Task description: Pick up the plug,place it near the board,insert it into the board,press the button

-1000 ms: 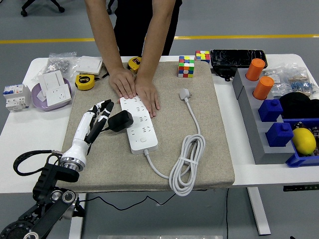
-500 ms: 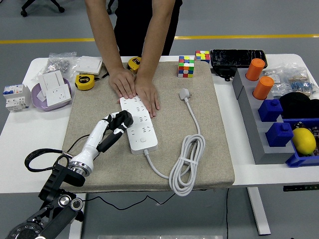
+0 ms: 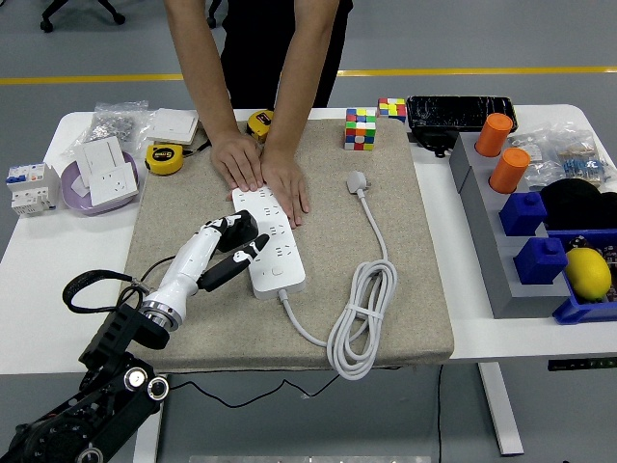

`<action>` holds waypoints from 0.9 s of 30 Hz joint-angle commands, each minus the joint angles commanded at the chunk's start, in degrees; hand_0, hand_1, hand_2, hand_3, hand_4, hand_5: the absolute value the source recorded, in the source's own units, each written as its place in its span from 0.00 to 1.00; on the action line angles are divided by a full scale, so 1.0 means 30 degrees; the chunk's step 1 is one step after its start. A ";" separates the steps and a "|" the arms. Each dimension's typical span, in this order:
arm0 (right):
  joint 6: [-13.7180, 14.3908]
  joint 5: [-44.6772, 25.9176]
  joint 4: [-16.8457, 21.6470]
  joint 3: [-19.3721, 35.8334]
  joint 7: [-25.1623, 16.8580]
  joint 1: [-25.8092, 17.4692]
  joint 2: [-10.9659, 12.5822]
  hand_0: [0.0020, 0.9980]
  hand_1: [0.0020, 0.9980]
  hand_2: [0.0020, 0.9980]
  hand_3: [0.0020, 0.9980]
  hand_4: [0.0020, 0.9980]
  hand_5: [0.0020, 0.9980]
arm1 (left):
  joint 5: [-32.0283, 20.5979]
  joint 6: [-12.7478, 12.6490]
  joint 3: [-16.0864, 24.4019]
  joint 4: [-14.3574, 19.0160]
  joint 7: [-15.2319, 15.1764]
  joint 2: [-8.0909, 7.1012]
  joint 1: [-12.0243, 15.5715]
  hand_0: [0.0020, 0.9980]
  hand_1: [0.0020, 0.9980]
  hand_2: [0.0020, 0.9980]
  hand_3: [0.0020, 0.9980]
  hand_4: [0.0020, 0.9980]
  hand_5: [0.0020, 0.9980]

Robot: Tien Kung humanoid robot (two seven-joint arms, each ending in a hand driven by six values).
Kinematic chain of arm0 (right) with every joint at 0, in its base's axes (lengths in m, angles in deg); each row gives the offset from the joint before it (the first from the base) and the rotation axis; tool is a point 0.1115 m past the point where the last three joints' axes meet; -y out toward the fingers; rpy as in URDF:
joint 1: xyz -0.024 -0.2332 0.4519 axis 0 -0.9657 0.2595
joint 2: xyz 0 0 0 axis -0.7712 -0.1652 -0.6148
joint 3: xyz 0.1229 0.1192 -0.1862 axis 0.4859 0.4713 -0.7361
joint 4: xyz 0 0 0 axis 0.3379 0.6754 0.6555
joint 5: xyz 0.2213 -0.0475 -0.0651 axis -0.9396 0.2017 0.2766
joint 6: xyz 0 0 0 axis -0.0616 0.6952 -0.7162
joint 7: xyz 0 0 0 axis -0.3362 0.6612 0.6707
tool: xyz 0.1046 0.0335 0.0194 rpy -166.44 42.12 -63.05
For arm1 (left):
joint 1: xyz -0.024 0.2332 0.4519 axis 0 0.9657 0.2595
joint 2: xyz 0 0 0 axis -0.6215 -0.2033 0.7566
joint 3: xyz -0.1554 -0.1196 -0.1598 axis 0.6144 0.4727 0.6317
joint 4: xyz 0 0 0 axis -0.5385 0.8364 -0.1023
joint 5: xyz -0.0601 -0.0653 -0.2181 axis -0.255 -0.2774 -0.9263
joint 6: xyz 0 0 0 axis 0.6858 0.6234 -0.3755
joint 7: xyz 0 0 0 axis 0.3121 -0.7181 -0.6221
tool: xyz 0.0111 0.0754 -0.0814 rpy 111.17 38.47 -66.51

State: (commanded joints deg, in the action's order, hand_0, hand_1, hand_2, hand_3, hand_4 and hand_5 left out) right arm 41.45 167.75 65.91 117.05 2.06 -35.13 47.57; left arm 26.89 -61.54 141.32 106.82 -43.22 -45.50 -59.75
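1. The left hand [image 3: 229, 253] reaches in from the lower left of the frame and sits at the left edge of the white power strip [image 3: 269, 239], which lies lengthwise in the middle of the beige mat [image 3: 415, 289].
2. Its fingers are open and resting against a black plug [image 3: 239, 229], with one finger stretched out over the strip's left edge. The plug is at the strip's left side, about halfway along it; whether its pins have met a socket cannot be seen from here.
3. A person stands at the top of the frame, with both hands [image 3: 260, 169] pressed flat on the far end of the strip, apparently steadying it.
4. The right hand is out of view.
5. The step in hand looks like the insertion itself: the plug is at the board, not yet clearly seated.
6. The next move likely calls for lining the pins up squarely over a socket and pushing straight down, then pressing the button [image 3: 278, 272] near the strip's lower end, where the white cable [image 3: 362, 318] leaves.
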 joint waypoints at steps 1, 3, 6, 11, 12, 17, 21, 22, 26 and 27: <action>0.0003 -0.0026 0.0000 -0.0017 -0.0005 0.0016 0.0006 0.80 0.72 0.72 0.76 1.00 0.95 | 0.0146 -0.0003 -0.0025 0.0004 0.0034 0.0004 -0.0065 1.00 0.98 0.91 0.88 0.89 1.00; 0.0009 -0.0092 0.0000 -0.0069 -0.0019 0.0043 0.0016 0.80 0.72 0.72 0.76 1.00 0.95 | 0.0426 -0.0015 -0.0054 0.0019 0.0096 0.0012 -0.0162 1.00 0.98 0.91 0.88 0.89 1.00; 0.0022 -0.0203 0.0000 -0.0140 -0.0038 0.0081 0.0029 0.80 0.72 0.72 0.76 1.00 0.95 | 0.1026 -0.0046 -0.0071 0.0100 0.0176 0.0018 -0.0251 1.00 0.98 0.90 0.88 0.89 1.00; 0.0031 -0.0219 0.0000 -0.0120 -0.0034 0.0100 0.0057 0.80 0.72 0.72 0.76 1.00 0.95 | 0.2035 0.0092 -0.0267 0.0089 0.0406 -0.0011 -0.0309 1.00 0.98 0.90 0.88 0.89 1.00; 0.0034 -0.0235 0.0000 -0.0124 -0.0038 0.0111 0.0069 0.80 0.72 0.72 0.76 1.00 0.95 | 0.2091 0.0142 -0.0360 0.0067 0.0459 -0.0025 -0.0311 1.00 0.98 0.90 0.88 0.90 1.00; 0.0045 -0.0291 0.0000 -0.0150 -0.0054 0.0158 0.0093 0.80 0.72 0.72 0.76 1.00 0.95 | 0.3399 -0.0157 -0.0215 0.0332 0.0843 0.0013 -0.0185 1.00 0.98 0.90 0.88 0.90 1.00; 0.0027 -0.0154 0.0000 0.0013 -0.0016 0.0133 0.0082 0.80 0.72 0.72 0.76 1.00 0.95 | 0.5485 -0.0316 0.0054 0.0649 0.1485 0.0000 -0.0215 1.00 1.00 0.95 0.89 0.90 1.00; 0.0023 -0.0145 0.0000 0.0021 -0.0014 0.0126 0.0080 0.80 0.72 0.72 0.76 1.00 0.95 | 0.5864 -0.0274 0.0071 0.0640 0.1601 -0.0013 -0.0254 1.00 1.00 0.95 0.89 0.90 1.00; 0.0037 -0.0240 0.0000 -0.0044 -0.0041 0.0150 0.0076 0.80 0.72 0.72 0.76 1.00 0.95 | 0.6457 -0.0013 0.0095 0.0503 0.1960 -0.0057 -0.0266 1.00 1.00 0.96 0.90 0.90 1.00; 0.0042 -0.0280 0.0000 -0.0078 -0.0052 0.0162 0.0074 0.80 0.72 0.72 0.76 1.00 0.95 | 0.6606 0.0067 0.0091 0.0471 0.2042 -0.0092 -0.0236 1.00 1.00 0.96 0.90 0.90 1.00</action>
State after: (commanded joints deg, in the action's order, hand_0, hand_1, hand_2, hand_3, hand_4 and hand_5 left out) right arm 41.58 166.90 65.91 116.81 1.90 -34.65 47.80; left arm 46.71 -61.34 141.59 108.24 -37.10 -45.78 -60.46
